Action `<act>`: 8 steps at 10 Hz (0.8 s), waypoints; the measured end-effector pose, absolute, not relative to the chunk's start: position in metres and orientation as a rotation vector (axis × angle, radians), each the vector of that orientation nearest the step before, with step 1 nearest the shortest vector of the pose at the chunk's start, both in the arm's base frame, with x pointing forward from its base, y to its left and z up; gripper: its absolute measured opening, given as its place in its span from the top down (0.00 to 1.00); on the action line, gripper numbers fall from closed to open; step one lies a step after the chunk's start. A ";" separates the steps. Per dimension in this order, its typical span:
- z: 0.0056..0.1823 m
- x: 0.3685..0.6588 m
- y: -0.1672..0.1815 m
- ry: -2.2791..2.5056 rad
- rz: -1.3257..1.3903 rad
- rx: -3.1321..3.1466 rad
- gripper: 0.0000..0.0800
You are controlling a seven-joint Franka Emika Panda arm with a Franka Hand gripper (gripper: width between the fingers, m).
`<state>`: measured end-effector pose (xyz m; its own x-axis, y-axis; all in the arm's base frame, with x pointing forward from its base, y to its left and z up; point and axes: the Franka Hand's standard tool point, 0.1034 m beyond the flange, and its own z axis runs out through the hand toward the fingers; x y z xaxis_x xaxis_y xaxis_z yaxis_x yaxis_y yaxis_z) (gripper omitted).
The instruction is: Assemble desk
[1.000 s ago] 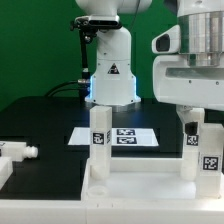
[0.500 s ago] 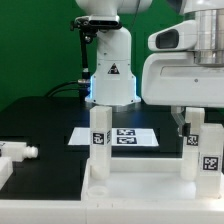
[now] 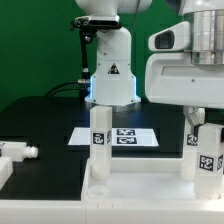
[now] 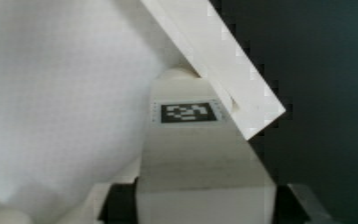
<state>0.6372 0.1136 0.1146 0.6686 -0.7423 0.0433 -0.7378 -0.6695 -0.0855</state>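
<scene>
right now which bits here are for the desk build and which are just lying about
For the desk:
- tabletop
- upright leg on the exterior view's left
- upright leg on the exterior view's right, under the claw
- loose leg lying at far left

Not part of it:
- marker board

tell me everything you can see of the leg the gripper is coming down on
The leg is a white square-section block, plastic by its look, standing upright at the tabletop's corner on the exterior view's right. Two black-and-white square tags show on its faces. The gripper sits around its top, with a finger against one side. The wrist view shows a tagged face close up.
</scene>
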 end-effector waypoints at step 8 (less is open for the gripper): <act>0.113 0.637 0.115 2.284 -0.047 -1.972 0.53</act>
<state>0.6367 0.1150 0.1132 -0.1415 -0.9873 -0.0729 -0.9834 0.1486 -0.1044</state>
